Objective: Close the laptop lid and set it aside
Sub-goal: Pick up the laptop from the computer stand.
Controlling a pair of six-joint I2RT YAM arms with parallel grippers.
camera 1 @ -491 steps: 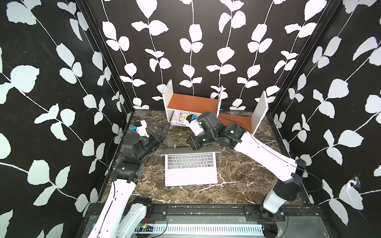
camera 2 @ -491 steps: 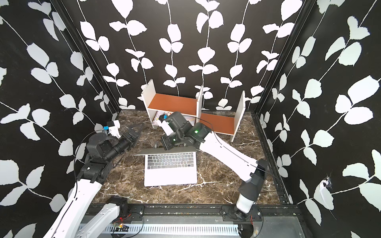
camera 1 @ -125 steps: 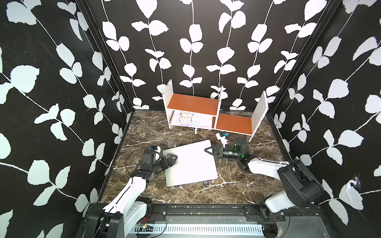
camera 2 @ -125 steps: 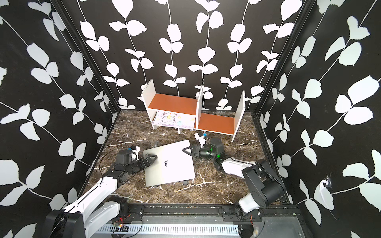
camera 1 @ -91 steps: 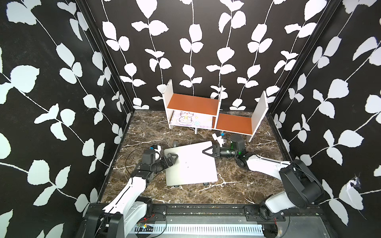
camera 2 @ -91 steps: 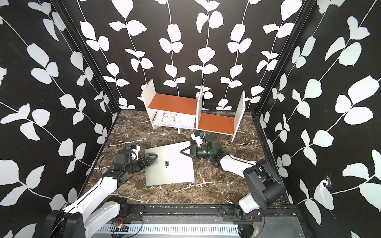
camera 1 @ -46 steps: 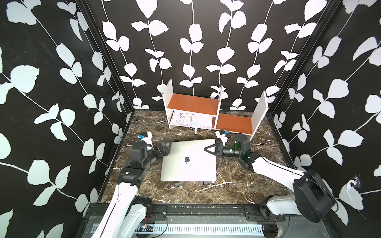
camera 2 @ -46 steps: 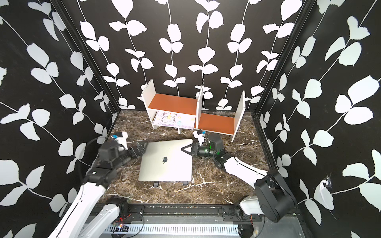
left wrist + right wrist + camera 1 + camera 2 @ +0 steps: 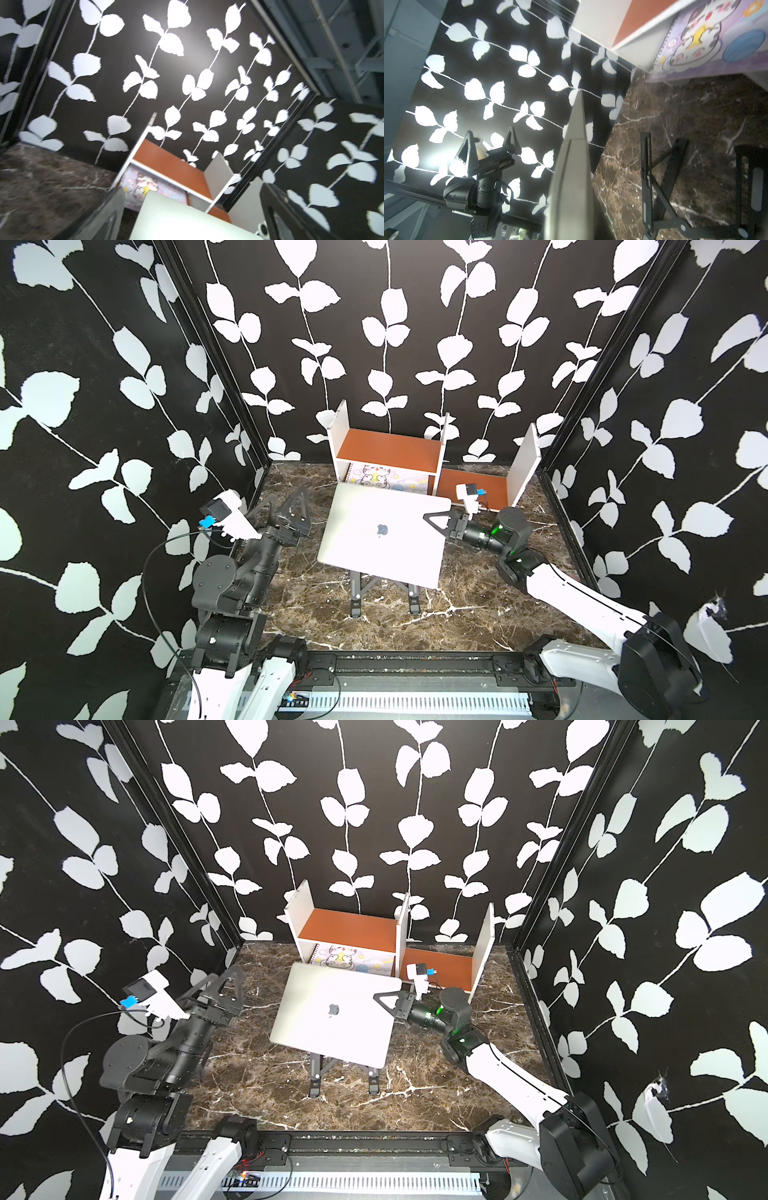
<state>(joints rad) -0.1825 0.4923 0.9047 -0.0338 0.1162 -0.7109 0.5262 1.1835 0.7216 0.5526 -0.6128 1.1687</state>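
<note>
at the right claw (image 9: 429, 517), pinched by its edge, shut laptop (image 9: 374, 547) hung above stand (image 9: 357, 597); left claw (image 9: 289, 499) gaped wide, apart from it.

hidden: you see only the feet of the stand (image 9: 354, 598) below the laptop (image 9: 382, 539) | cut off: laptop by left wrist view's edge | blurred: notebook (image 9: 141, 182) there
</note>
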